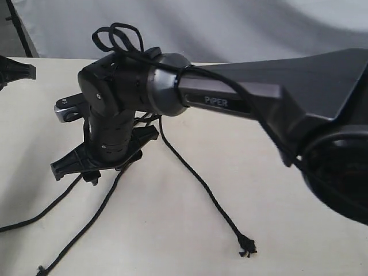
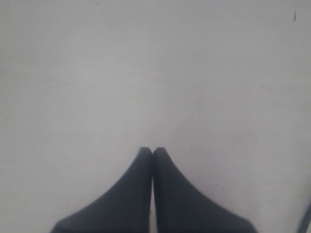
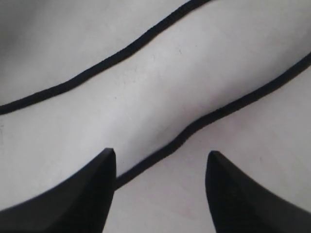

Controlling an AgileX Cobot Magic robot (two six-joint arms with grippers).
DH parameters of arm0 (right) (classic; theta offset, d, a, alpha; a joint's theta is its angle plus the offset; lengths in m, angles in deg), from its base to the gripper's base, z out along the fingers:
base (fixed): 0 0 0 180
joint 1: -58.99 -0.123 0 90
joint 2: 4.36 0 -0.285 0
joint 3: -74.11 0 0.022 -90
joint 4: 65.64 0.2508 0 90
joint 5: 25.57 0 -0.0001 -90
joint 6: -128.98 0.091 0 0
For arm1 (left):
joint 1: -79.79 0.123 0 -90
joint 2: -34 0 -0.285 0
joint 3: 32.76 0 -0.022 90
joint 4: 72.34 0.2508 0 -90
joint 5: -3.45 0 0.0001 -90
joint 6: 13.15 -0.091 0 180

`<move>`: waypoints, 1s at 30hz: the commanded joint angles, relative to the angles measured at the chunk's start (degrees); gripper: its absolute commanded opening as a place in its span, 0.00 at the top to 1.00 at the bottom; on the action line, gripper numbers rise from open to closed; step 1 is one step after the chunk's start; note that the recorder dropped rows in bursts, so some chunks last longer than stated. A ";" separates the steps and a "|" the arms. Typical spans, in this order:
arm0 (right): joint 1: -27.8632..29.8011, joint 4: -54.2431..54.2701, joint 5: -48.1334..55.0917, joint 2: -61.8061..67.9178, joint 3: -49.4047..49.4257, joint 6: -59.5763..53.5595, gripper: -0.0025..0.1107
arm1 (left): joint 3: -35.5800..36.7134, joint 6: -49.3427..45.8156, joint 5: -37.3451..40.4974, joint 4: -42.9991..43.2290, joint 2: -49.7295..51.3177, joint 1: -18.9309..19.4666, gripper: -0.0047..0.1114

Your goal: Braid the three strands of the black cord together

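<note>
Three black strands spread over the pale table from under my right arm. One strand [image 1: 34,217] runs off to the lower left, a second [image 1: 86,225] runs down to the front edge, and a third [image 1: 201,187] ends in a frayed knot [image 1: 247,247] at the lower right. The right arm's grey camera sticks out beside the wrist. My right gripper [image 1: 95,172] points down over the strands, open; one strand [image 3: 194,126] slants between its fingers [image 3: 162,154], apart from both tips, and another strand [image 3: 97,68] lies beyond. My left gripper [image 2: 153,149] is shut on nothing over bare table.
The right arm's big dark body [image 1: 287,98] crosses the scene from the right and hides where the strands join. Its own thin cable loops [image 1: 118,37] above the wrist. Part of the left arm [image 1: 12,71] shows at the far left edge. A white backdrop [image 1: 230,26] stands behind the table.
</note>
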 commanded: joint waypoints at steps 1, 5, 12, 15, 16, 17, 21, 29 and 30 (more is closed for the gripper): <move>0.02 0.22 3.11 4.13 -5.11 1.73 0.51 | 0.35 0.29 -0.58 -0.15 -0.42 0.18 0.96; 0.13 0.22 5.53 7.17 -7.52 2.38 0.51 | 0.35 0.31 -0.33 -0.15 -0.42 0.18 0.96; 0.13 -1.21 8.77 8.89 -7.66 4.10 0.61 | 0.35 0.31 -0.65 -0.15 -0.42 0.18 0.96; 0.13 -1.21 8.85 9.00 -7.66 3.50 0.83 | 0.35 0.31 -0.72 -0.15 -0.42 0.18 0.96; 0.13 -1.21 8.85 9.00 -7.66 2.82 0.92 | 0.35 0.31 -0.72 -0.15 -0.42 0.18 0.96; 0.13 -1.21 9.04 9.00 -7.66 2.20 0.98 | 0.35 0.31 -0.72 -0.15 -0.42 0.18 0.96; 0.34 -1.21 14.15 7.08 -9.86 -2.17 0.98 | 0.35 0.31 -0.78 -0.15 -0.42 0.18 0.96; 6.60 -13.53 17.25 -2.32 -10.75 -5.01 0.98 | 0.35 0.22 -0.91 -0.26 -0.42 0.18 0.96; 7.87 -13.75 17.25 -3.19 -10.12 -5.01 0.98 | 0.35 0.22 -0.91 -0.26 -0.42 0.18 0.96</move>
